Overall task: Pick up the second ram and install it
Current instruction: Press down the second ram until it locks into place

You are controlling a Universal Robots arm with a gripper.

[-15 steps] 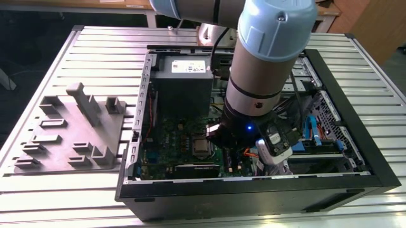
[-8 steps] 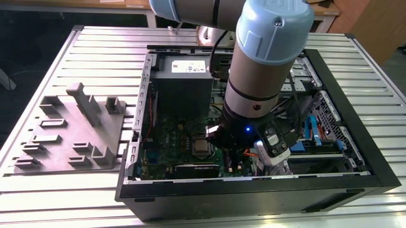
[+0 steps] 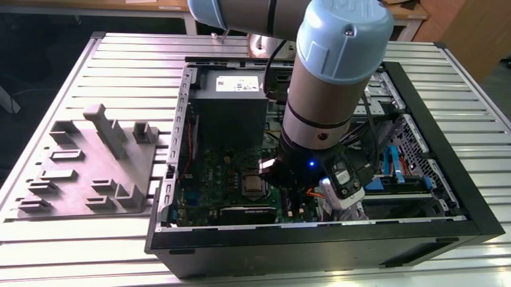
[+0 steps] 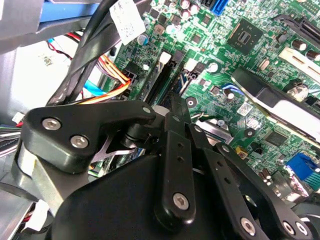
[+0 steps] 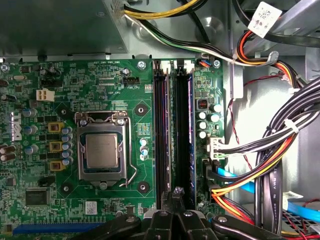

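The gripper shows just its fingertips at the first wrist view's edge; its body is cut off. Ahead of the jaws, two dark memory boards stand in neighbouring slots, and which one is the second ram cannot be told for sure. Their near ends are hidden behind the jaws. In the second wrist view the gripper's black linkage covers the slots beneath it. In the exterior view the arm hides the jaws and the slots under them.
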